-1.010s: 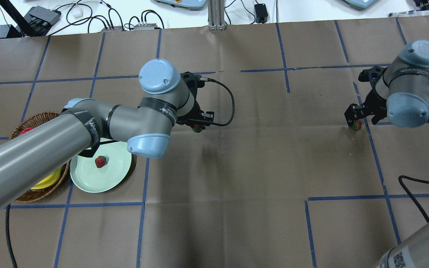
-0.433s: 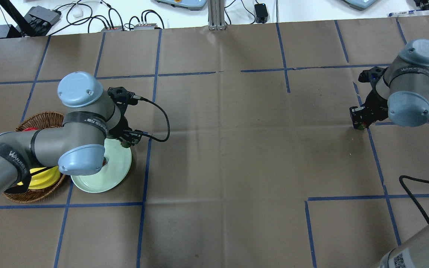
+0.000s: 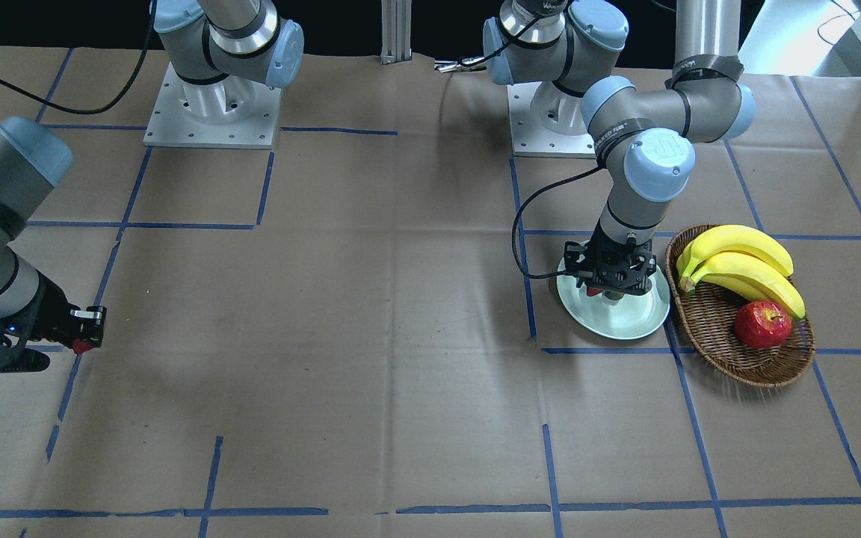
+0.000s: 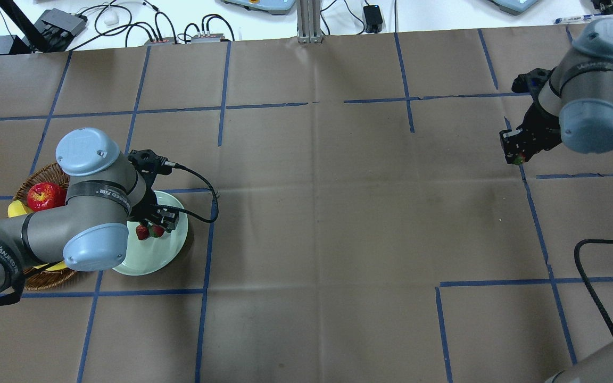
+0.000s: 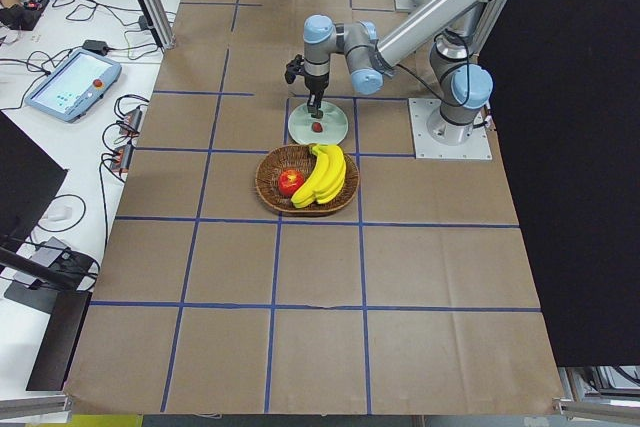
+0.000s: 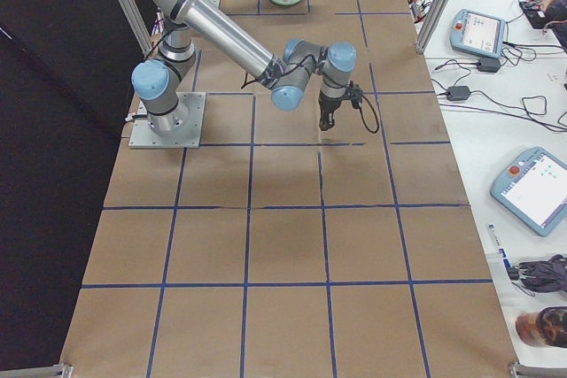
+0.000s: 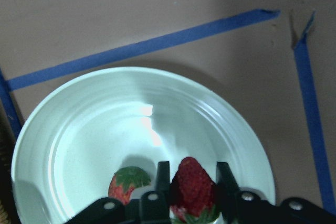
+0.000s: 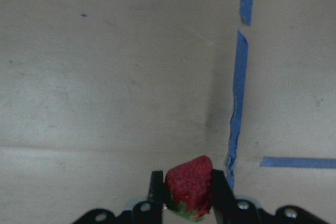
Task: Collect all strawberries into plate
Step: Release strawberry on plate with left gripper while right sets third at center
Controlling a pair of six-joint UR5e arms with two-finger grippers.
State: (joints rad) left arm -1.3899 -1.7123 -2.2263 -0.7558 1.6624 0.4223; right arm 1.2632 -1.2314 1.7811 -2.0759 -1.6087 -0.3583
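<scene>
Well inside the plate rim (image 4: 181,250), left end effector (image 4: 157,229) releases strawberry (image 7: 192,187).

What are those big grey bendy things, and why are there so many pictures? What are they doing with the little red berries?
Those are two robot arms bolted to a table covered in brown paper. Each ends in a gripper, two black fingers that pinch like tongs. All the pictures show the same moment: one camera looks down from behind the robot, one faces it, one sits at each end of the table, and one rides on each wrist, peering past the fingers. The left gripper is letting go of a strawberry right over the pale green plate, where another strawberry already lies. Far off, the right gripper pinches the third strawberry above bare table. Beside the plate is a wicker basket with bananas and a red apple.
</scene>
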